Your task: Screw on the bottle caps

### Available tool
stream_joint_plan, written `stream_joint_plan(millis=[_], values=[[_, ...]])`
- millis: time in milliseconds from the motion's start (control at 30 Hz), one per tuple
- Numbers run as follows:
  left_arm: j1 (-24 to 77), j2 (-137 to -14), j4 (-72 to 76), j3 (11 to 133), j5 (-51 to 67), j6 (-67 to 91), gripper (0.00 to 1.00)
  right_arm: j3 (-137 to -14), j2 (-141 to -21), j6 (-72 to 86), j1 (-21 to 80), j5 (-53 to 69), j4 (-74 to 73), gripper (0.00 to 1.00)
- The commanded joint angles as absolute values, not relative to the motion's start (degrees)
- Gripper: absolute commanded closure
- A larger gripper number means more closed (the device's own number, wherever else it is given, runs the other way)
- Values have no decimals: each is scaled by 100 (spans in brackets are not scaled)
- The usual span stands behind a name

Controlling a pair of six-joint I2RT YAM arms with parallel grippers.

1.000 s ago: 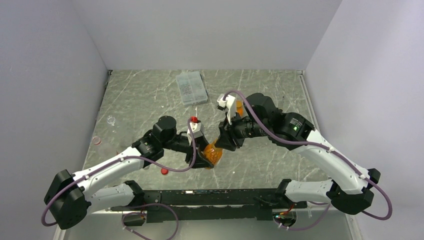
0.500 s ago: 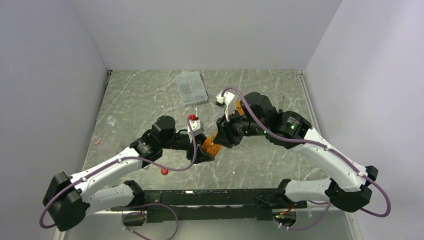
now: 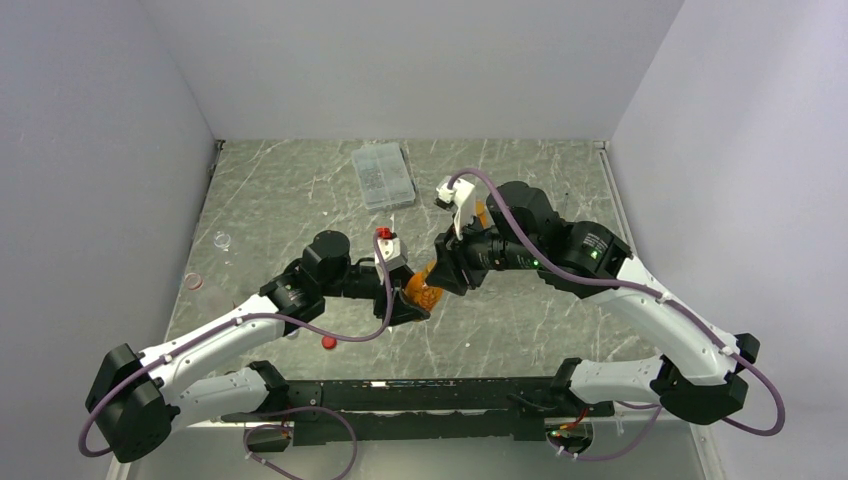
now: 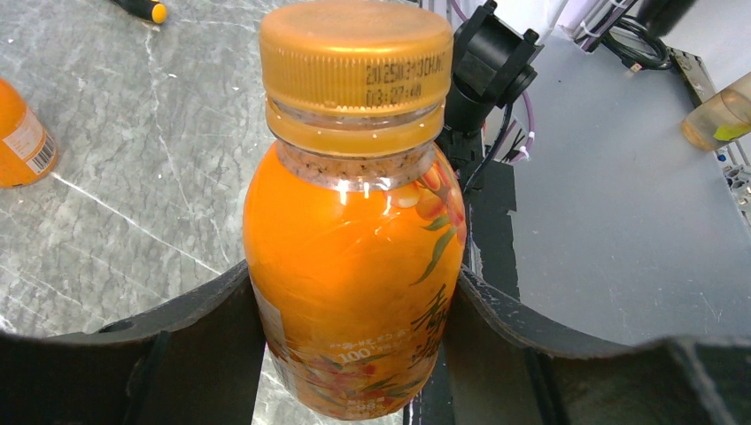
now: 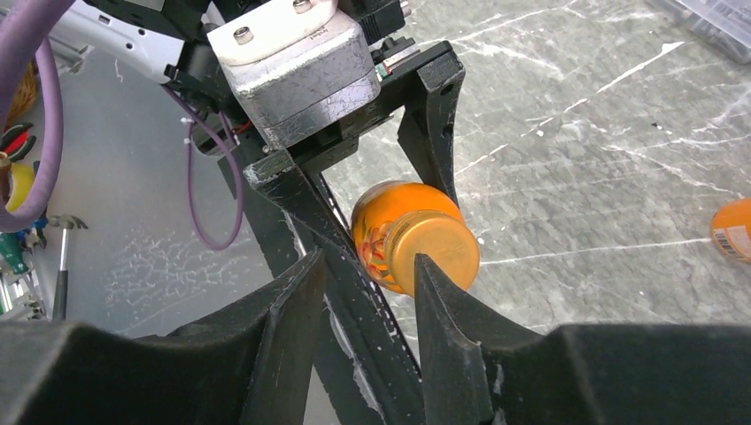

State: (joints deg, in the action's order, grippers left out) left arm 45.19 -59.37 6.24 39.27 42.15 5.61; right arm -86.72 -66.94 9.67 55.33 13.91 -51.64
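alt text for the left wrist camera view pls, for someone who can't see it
An orange bottle with an orange cap on its neck fills the frame, clamped by its body between the two black fingers of the left gripper. Behind it is a grey marbled table, with part of a second orange bottle at the left edge.

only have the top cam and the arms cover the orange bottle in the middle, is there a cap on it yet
Observer: Yes. In the left wrist view an orange cap sits level on the neck of the orange bottle.
Operator: who's holding the bottle
Observer: The left hand. Its fingers press on both sides of the bottle's body.
Operator: is the right hand on the cap
Observer: It looks not. In the right wrist view the right hand has its fingers slightly apart, and the cap lies just past the tips, not between them.
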Motion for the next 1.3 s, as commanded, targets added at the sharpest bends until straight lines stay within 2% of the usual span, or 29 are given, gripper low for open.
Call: stream_joint_plan(millis=[0, 167, 267, 400, 533, 667, 800, 1067, 1267], values=[[4500, -5836, 911, 4175, 4226, 545, 100, -8950, -6541, 1055, 5563, 1239, -5142, 55], [4500, -5823, 906, 4161, 4219, 554, 100, -9023, -6502, 1070, 5563, 1127, -5154, 52], [4500, -5811, 905, 4157, 4221, 555, 100, -9060, -6462, 1097, 5561, 978, -5166, 46], [4500, -5790, 884, 4166, 4238, 559, 100, -9088, -6372, 1142, 5563, 749, -5177, 32], [4500, -5759, 927, 4133, 4284, 579, 100, -9037, -6321, 1137, 5559, 635, -5230, 13], [4500, -5694, 1036, 4110, 4452, 601, 100, -8718, -6284, 1097, 5551, 880, -5137, 4], [4500, -5667, 1180, 4070, 4642, 669, 100, -8400, -6203, 1082, 5463, 1126, -4830, 6], [4500, -5730, 1232, 4086, 4824, 738, 100, -8139, -6144, 1036, 5267, 1688, -4338, 25], [4500, -5717, 1187, 4104, 4832, 738, 100, -8152, -6254, 1035, 5230, 1798, -4290, 32]])
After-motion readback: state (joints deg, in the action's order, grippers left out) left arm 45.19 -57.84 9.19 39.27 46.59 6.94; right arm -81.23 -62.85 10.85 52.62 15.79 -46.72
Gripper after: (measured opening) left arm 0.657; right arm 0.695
